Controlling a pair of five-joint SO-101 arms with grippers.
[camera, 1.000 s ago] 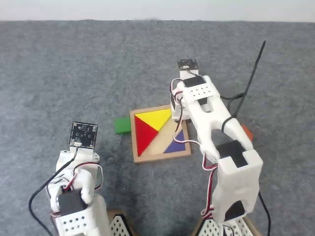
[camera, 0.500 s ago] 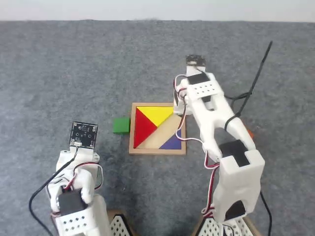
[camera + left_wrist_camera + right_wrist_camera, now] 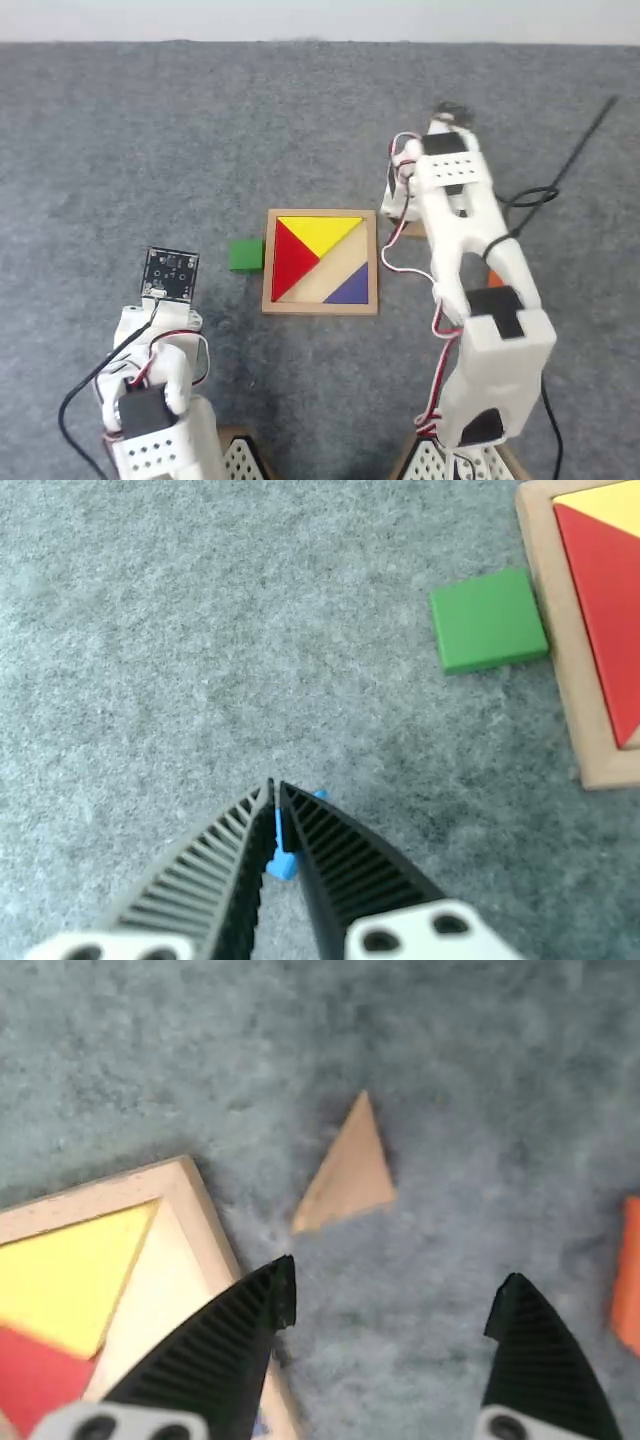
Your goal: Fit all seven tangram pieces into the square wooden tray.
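The square wooden tray (image 3: 320, 304) lies mid-table and holds a yellow triangle (image 3: 320, 233), a red triangle (image 3: 290, 262) and a purple triangle (image 3: 352, 289). A green square (image 3: 246, 254) lies on the carpet just outside its left side, also seen as the green square (image 3: 490, 619). My right gripper (image 3: 398, 1280) is open above the carpet beside the tray's corner (image 3: 185, 1175), with a tan triangle (image 3: 350, 1170) just beyond its fingertips. My left gripper (image 3: 275, 790) is shut, short of the green square. A bit of blue (image 3: 282, 864) shows between its fingers.
An orange piece (image 3: 628, 1270) lies under the right arm (image 3: 470, 250), which mostly hides it from above. Grey carpet covers the table, with open room at the back and on the left. The left arm (image 3: 160, 400) sits at the front left.
The tray was tilted and now lies square. My right arm has swung right, off the tray's far right corner. The left arm has not moved.
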